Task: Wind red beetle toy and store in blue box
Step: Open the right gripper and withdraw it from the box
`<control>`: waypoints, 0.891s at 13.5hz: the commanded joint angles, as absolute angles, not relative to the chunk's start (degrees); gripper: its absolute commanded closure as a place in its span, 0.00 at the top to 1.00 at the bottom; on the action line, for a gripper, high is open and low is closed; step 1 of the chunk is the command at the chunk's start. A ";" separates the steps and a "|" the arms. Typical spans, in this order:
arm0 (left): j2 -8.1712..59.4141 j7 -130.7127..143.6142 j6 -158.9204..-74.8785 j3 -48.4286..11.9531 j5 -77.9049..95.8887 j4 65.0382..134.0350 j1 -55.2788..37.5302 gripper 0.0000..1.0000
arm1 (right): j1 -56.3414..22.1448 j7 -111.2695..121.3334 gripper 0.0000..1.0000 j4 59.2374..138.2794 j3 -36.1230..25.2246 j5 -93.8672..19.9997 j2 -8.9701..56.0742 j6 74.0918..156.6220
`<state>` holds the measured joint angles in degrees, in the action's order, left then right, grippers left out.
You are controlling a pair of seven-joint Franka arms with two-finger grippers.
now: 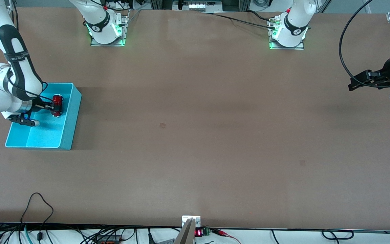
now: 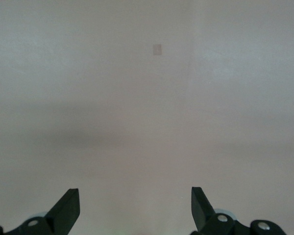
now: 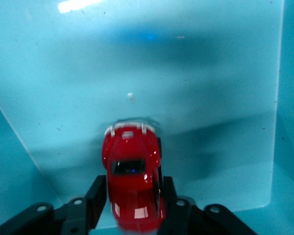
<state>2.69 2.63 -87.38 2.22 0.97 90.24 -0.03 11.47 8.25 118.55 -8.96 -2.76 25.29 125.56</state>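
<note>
Two grippers in view. Right gripper (image 3: 132, 190) down inside the blue box (image 1: 70, 125), at the right arm's end of the table. Red beetle toy (image 3: 131, 166) between its jaws, nose pointing away from the wrist, low over the box floor toward the end farther from the front camera. Clamped or slack: cannot tell. Left gripper (image 2: 134, 205) waiting in the air over bare table (image 1: 195, 135) at the left arm's end, jaws spread wide, holding nothing.

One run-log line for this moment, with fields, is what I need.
right gripper: in blue box, fingers beside red beetle toy | left gripper: open, waiting over table
</note>
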 commanded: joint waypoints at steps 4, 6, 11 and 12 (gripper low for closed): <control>2.72 1.85 -86.92 2.37 0.18 89.91 -0.18 1.00 | 11.87 9.93 1.00 113.05 -7.91 -3.08 17.95 118.69; 2.72 1.93 -86.92 2.37 0.26 89.74 -0.17 1.00 | 11.60 9.84 1.00 106.82 -7.04 -3.25 15.04 110.08; 2.72 2.29 -90.09 2.64 0.35 89.38 0.00 1.00 | 11.43 9.06 1.00 95.82 -2.12 -2.55 8.63 95.47; 2.72 2.02 -90.44 2.46 0.26 89.73 0.00 1.00 | 11.43 9.05 1.00 94.15 -1.15 -1.68 7.13 93.45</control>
